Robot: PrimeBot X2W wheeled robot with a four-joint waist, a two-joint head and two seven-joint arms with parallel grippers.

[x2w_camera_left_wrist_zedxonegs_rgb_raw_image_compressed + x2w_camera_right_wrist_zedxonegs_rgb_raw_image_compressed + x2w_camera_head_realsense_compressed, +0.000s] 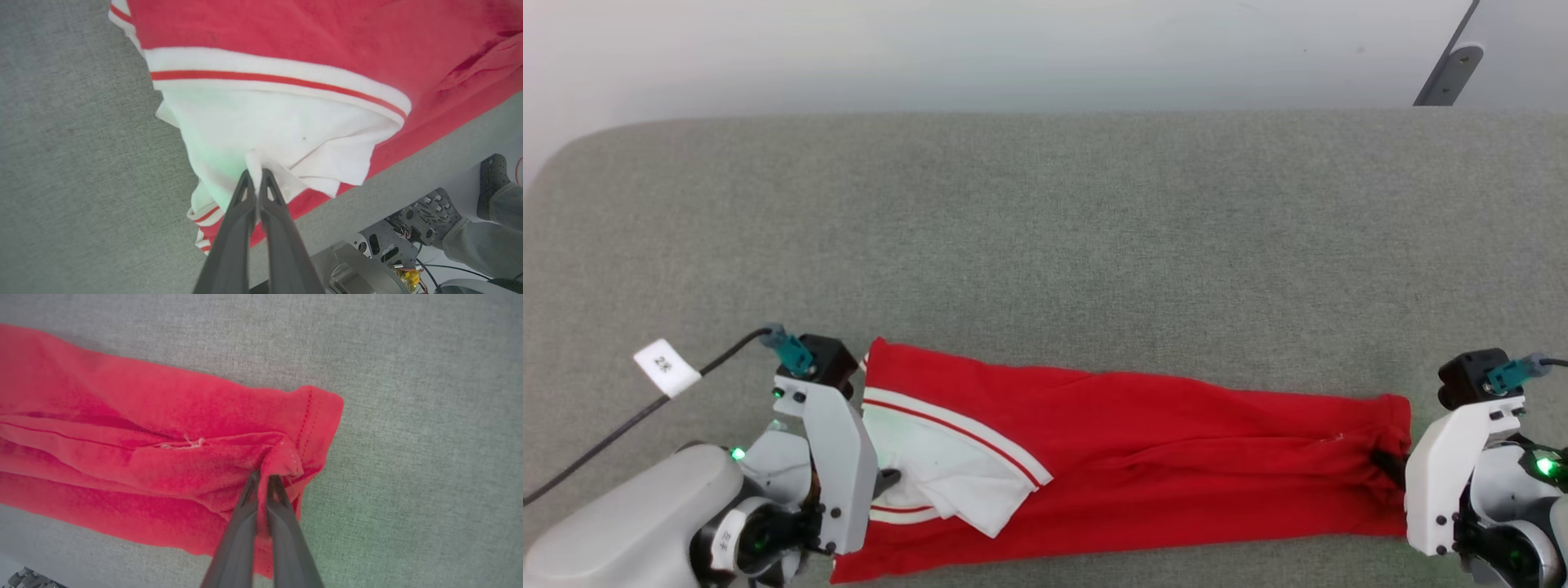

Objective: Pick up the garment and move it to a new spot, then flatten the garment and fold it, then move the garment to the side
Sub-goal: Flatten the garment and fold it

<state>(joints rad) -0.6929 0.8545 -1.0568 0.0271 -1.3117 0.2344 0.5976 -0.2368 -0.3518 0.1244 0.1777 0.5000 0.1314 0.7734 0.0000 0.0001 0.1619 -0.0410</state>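
Observation:
The garment point(1143, 465), a red T-shirt with white sleeves and striped trim, lies folded into a long band across the near part of the grey table point(1045, 245). At its left end my left gripper point(888, 476) is shut on the white sleeve cloth; the left wrist view shows the garment point(286, 122) pinched between the closed fingers of the left gripper point(256, 173). My right gripper point(1387, 464) is shut on the red hem at the right end. In the right wrist view the garment point(163, 457) is bunched at the tips of the right gripper point(263, 477).
A black cable with a white tag point(666, 367) runs off my left wrist. The table's near edge lies just below the garment. In the left wrist view a person's shoe and trouser leg point(490, 212) stand on the floor beside the robot's base point(412, 228).

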